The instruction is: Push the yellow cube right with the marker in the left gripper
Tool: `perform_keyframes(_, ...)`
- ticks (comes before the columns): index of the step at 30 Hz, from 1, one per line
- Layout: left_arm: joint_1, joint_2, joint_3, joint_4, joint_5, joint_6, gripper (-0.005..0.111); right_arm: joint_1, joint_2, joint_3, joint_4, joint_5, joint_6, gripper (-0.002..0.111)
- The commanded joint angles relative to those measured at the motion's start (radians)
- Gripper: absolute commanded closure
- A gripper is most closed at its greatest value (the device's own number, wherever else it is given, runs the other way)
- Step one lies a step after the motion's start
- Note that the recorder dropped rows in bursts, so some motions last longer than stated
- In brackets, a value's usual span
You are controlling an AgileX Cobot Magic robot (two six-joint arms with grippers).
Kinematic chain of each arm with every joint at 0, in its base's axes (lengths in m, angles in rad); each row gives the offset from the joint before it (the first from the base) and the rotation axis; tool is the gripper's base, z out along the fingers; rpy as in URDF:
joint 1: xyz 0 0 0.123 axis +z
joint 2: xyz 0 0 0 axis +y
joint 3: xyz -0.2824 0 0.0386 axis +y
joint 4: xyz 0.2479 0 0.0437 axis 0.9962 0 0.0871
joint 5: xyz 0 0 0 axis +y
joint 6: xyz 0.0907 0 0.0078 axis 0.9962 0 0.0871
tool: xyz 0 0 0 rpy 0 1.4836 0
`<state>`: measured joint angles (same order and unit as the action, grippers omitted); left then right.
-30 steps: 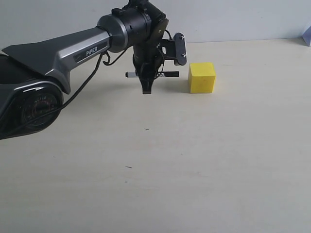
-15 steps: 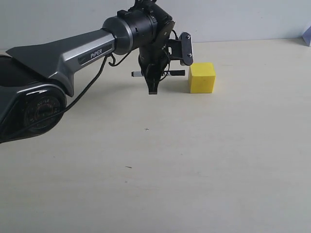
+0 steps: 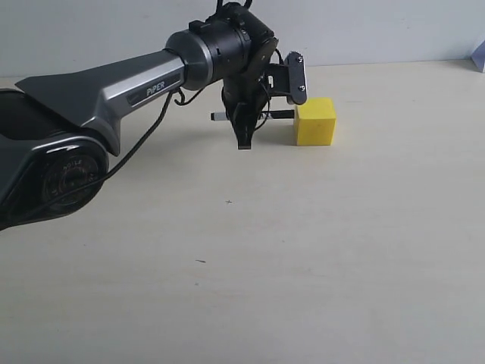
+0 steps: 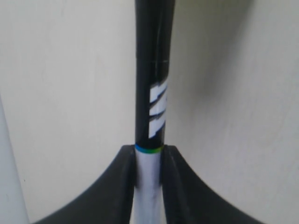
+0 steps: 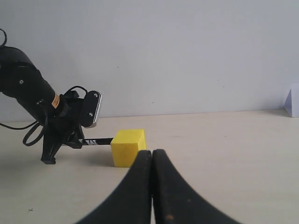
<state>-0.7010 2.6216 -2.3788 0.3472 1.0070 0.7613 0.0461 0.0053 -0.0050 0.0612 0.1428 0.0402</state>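
Count: one yellow cube (image 3: pixel 315 121), one marker (image 3: pixel 274 114), one gripper, one arm in the exterior view.

Left gripper (image 3: pixel 244 139): fingers point down at the bench (image 3: pixel 318 258), clamped on the marker. Wrist view confirms it, with both pads tight against the white barrel just behind the coloured ring. The tips are just above the bench or on it, can't tell which.

The marker lies horizontal and across the fingers. The short white end sticks out on the left, the longer black end with white lettering on the right, toward the cube. The black end is right at the cube's left face. Touching or just short of it, can't tell from either view.

The cube sits flat on the bench at the back, right of centre, near the wall (image 3: pixel 379 30) and just right of the left gripper. Nothing on top of it.

Right gripper (image 5: pixel 152 154): shows only in its own wrist view. Both fingers are pressed together with nothing between them. It is high over the bench, aimed at the cube but well apart from it.

Arm (image 3: pixel 106 87): dark grey and silver with "PiPER" lettering, comes in from the left.

Other: two small dark specks (image 3: pixel 229 202) on the bench in front. One pale object (image 3: pixel 480 57) at the far right edge, too cropped to identify.
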Motion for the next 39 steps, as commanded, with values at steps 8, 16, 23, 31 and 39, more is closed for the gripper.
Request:
perform_keyframes(8, -0.01, 0.014, -0.006, 0.094, 0.006, -0.091, 0.107, 0.001, -0.005, 0.005, 0.0, -0.008, -0.002, 0.108)
perform_keyframes(16, -0.01, 0.014, -0.006, 0.232, 0.045, -0.218, 0.107, 0.001, -0.005, 0.005, 0.0, -0.008, -0.002, 0.108)
perform_keyframes(23, -0.019, 0.003, -0.006, 0.234, 0.143, -0.25, 0.107, 0.001, -0.005, 0.005, 0.0, -0.008, -0.002, 0.108)
perform_keyframes(31, -0.044, -0.109, 0.053, 0.239, 0.154, -0.3, 0.107, 0.001, -0.005, 0.005, 0.0, -0.008, -0.002, 0.108)
perform_keyframes(39, -0.096, -0.287, 0.423, 0.574, -0.056, -0.647, 0.107, 0.001, -0.005, 0.005, 0.0, -0.008, -0.002, 0.108)
